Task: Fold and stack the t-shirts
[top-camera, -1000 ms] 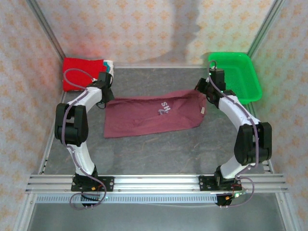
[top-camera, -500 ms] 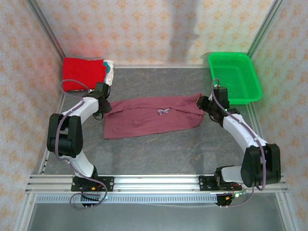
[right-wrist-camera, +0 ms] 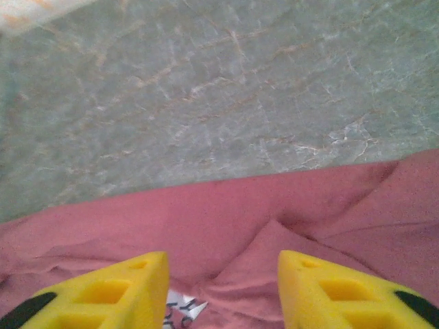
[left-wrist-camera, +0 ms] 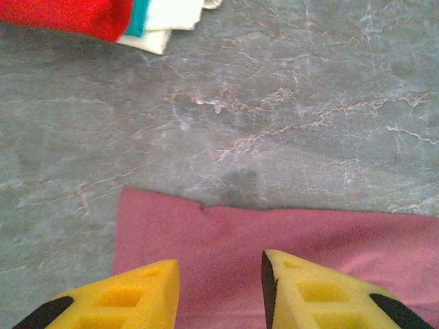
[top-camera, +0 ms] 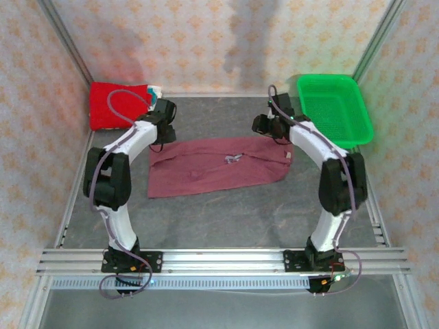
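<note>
At the middle of the grey marbled table, between the two arms, lies the maroon t-shirt, spread flat as a long band that runs left to right. It is doubled over on itself, so that only a scrap of its white print shows near the centre, along a crease. Its left end is broader than its right, and a small pale tag sits at the right end. The cloth is mostly smooth on the left wrist camera, with a straight far edge and a square corner; on the right wrist camera it rises in soft ridges and folds that run toward the print. The left gripper hangs above the shirt's far edge near its left corner, its yellow fingers apart with nothing between them, clear of the cloth. The right gripper hangs above the far edge nearer the print, its fingers likewise spread and empty. In the far left corner of the table rests the pile of folded shirts, a bright red one with whitish ones and a teal edge showing at its right side, well apart from the maroon shirt. The green basket stands in the far right corner.
</note>
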`<state>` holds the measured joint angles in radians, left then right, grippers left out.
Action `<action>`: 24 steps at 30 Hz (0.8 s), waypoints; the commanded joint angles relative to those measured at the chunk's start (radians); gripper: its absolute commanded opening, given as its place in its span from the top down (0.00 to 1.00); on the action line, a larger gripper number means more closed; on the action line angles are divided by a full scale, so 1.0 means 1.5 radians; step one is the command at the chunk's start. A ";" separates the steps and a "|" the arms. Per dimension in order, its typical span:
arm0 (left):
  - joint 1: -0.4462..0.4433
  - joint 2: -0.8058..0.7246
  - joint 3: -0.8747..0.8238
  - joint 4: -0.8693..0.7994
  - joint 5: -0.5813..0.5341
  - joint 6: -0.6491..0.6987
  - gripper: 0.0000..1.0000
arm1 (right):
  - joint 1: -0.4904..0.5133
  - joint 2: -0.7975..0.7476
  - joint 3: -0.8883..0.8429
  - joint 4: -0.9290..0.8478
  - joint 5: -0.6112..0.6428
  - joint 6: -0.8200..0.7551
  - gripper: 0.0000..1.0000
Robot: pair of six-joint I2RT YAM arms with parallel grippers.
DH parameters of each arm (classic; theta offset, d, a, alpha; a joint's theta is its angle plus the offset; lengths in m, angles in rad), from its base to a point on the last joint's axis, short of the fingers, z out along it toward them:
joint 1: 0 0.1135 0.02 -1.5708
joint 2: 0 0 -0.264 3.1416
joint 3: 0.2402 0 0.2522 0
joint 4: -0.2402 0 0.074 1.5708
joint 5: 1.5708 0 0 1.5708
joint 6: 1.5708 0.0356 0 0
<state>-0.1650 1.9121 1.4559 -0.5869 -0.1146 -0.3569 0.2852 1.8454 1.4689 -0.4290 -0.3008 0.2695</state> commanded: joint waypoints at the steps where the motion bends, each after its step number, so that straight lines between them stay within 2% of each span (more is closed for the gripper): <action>1: 0.013 0.041 0.018 -0.072 -0.030 0.003 0.64 | -0.003 0.080 0.083 -0.125 0.069 0.007 0.50; 5: 0.017 0.037 -0.010 -0.067 -0.025 -0.015 0.65 | 0.002 0.160 0.159 -0.159 0.064 0.003 0.49; 13: 0.029 0.030 -0.061 -0.069 -0.040 -0.004 0.68 | 0.015 0.251 0.237 -0.201 0.093 0.001 0.50; 15: 0.031 0.034 -0.065 -0.079 -0.044 -0.006 0.68 | 0.018 0.256 0.242 -0.196 0.095 0.001 0.55; 20: 0.032 0.024 -0.092 -0.078 -0.050 -0.012 0.68 | 0.022 0.239 0.229 -0.189 0.104 0.005 0.80; 24: 0.034 0.031 -0.095 -0.077 -0.047 -0.017 0.69 | 0.025 0.216 0.218 -0.191 0.115 0.006 0.94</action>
<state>-0.1223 1.9762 1.3323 -0.6662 -0.1551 -0.3683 0.3130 2.2242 1.7954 -0.6926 -0.1734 0.2749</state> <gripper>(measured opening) 0.313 0.078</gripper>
